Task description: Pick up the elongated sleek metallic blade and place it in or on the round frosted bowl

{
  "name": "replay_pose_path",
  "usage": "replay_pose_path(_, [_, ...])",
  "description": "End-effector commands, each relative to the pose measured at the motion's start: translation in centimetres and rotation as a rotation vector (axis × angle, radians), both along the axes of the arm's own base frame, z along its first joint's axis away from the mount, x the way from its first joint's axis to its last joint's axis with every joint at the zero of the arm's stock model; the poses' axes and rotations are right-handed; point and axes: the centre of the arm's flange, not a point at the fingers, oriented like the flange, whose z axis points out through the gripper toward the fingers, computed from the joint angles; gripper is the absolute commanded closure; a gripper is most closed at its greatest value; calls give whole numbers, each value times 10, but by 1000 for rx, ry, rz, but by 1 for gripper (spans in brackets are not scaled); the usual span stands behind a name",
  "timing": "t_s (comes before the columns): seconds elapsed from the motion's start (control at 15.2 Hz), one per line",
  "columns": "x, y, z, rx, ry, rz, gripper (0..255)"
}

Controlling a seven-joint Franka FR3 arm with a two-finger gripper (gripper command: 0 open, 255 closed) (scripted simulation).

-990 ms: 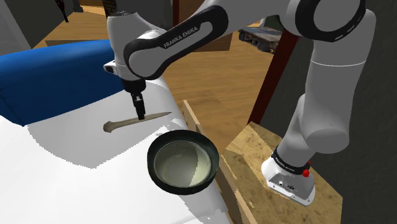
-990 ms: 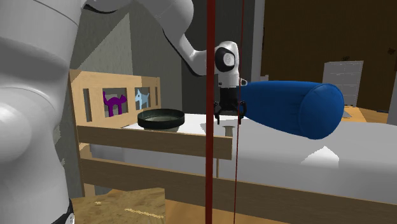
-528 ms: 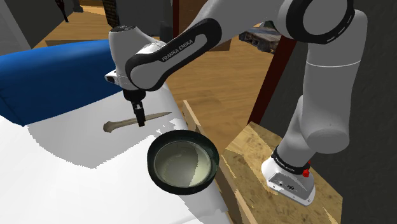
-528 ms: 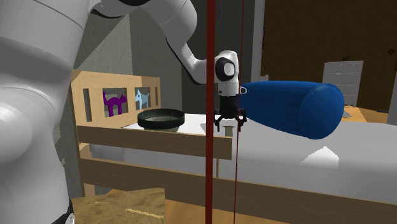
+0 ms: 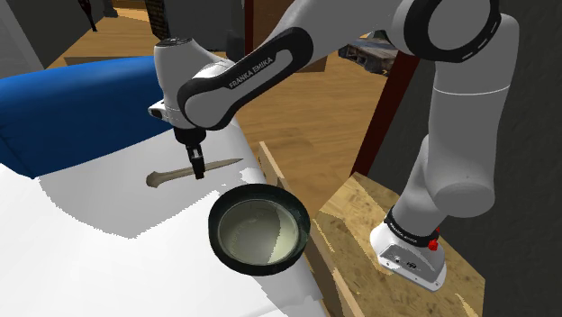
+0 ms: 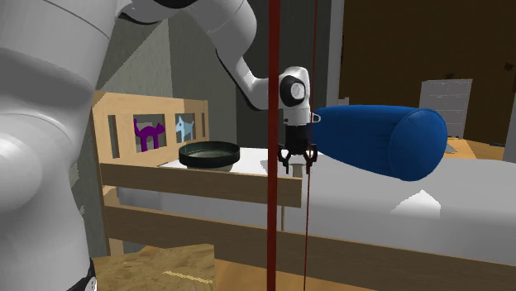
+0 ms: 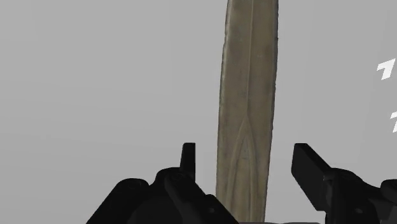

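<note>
Here we see our claw (image 5: 196,168) spread, its fingers straddling the dull blade (image 5: 171,175) without touching it. The blade lies flat on the white bed (image 5: 108,261) under the claw, with the dark-rimmed bowl (image 5: 303,216) nearby.

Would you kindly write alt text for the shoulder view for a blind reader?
The white arm's black claw reaches down to the middle of a slim, dull tan blade lying on a white surface. A dark-rimmed round bowl with a pale inside sits beside it, nearer the camera; a blue bolster lies behind.
</note>
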Motion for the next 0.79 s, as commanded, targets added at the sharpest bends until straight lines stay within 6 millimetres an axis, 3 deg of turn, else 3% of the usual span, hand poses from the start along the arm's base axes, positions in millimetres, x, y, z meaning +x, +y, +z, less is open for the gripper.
replay_pose_path(0.0, [1, -1, -2, -1, 1, -1, 255])
replay_pose_path(0.53, [1, -1, -2, -1, 1, -1, 255])
replay_pose_path(0.73, [0, -1, 14, -1, 1, -1, 255])
